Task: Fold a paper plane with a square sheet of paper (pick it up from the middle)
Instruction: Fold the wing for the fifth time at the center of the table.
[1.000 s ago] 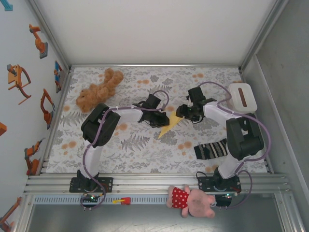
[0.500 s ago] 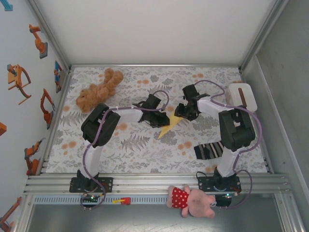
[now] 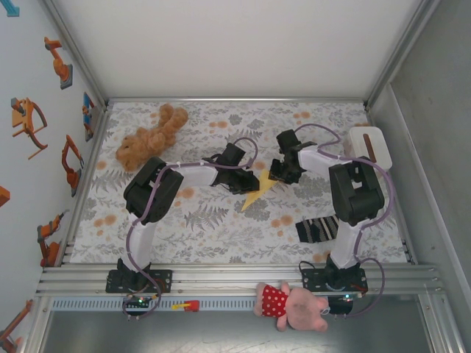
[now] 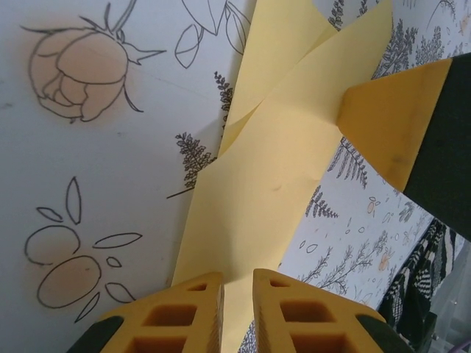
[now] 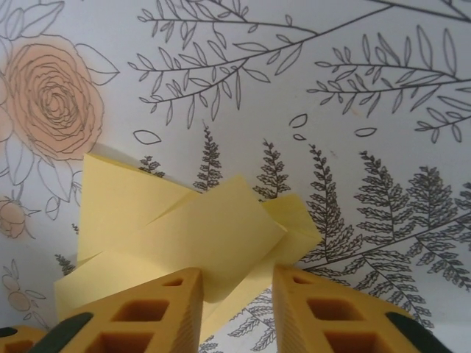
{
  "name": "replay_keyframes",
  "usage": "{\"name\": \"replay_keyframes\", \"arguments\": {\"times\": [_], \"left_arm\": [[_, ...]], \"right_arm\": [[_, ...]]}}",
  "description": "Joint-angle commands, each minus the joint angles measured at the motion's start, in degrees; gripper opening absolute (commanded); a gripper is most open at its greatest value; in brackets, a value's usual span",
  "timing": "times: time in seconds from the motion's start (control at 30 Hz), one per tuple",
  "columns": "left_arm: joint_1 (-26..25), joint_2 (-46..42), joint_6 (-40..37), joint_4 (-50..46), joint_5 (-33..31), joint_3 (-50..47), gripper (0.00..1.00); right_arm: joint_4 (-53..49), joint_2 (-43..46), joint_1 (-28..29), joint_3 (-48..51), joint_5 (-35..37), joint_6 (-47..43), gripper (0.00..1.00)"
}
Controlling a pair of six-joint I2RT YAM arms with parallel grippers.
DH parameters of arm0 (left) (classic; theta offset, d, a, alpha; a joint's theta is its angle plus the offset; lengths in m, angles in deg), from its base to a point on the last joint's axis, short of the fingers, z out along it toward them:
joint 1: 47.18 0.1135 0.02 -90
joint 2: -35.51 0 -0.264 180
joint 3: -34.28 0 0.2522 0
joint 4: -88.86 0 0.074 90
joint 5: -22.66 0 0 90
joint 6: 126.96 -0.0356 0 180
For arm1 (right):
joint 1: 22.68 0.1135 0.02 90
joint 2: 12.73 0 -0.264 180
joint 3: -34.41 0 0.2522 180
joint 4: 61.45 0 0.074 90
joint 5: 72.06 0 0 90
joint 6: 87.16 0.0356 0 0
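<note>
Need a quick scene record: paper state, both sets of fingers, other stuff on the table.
paper: yellow paper, partly folded, pointed end toward the arms, mid-table
left fingers: almost together, paper under them
right fingers: apart, straddling a folded flap at the paper's other end
other items: teddy back left; striped sock front right; white box at right edge

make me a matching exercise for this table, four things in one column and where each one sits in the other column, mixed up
Things
1. brown teddy
2. striped sock
3. white box with a brown slot
4. folded yellow paper

Places
A. near right part of the floral mat
B. middle of the mat
C. far left part of the mat
D. far right edge of the mat

Pairs: 1-C, 2-A, 3-D, 4-B
</note>
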Motion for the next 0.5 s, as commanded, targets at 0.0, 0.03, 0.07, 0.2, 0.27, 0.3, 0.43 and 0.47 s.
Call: {"name": "replay_keyframes", "arguments": {"times": [0.0,0.03,0.07,0.2,0.27,0.3,0.43,0.47], "left_arm": [[-0.08,-1.53,-0.27,0.22,1.58,-0.52,0.19],[-0.14,-1.46,-0.25,0.4,1.79,-0.31,0.19],[-0.09,-1.36,-0.25,0.6,2.01,-0.11,0.19],[-0.12,-0.56,-0.2,0.84,2.51,0.58,0.19],[-0.12,-0.22,-0.11,0.86,2.62,0.61,0.19],[-0.08,-0.12,-0.09,0.9,2.71,0.55,0.19],[-0.12,0.38,-0.42,0.1,2.62,0.49,0.19],[-0.08,0.56,-0.56,-0.1,2.63,0.51,0.19]], "right_arm": [[-1.29,-1.55,0.47,-0.7,0.99,0.39,0.24],[-1.29,-1.66,0.47,-0.7,0.98,0.41,0.23],[-1.28,-1.64,0.45,-0.62,0.99,0.4,0.21],[-1.11,-1.73,0.56,-0.38,1.08,0.48,0.18],[-0.98,-1.79,0.46,-0.17,1.08,0.5,0.17],[-1.02,-1.81,0.45,-0.17,1.12,0.49,0.17],[-0.94,-2.07,0.48,0.1,1.17,0.49,0.15],[-0.92,-2.15,0.49,0.17,1.23,0.46,0.14]]}}
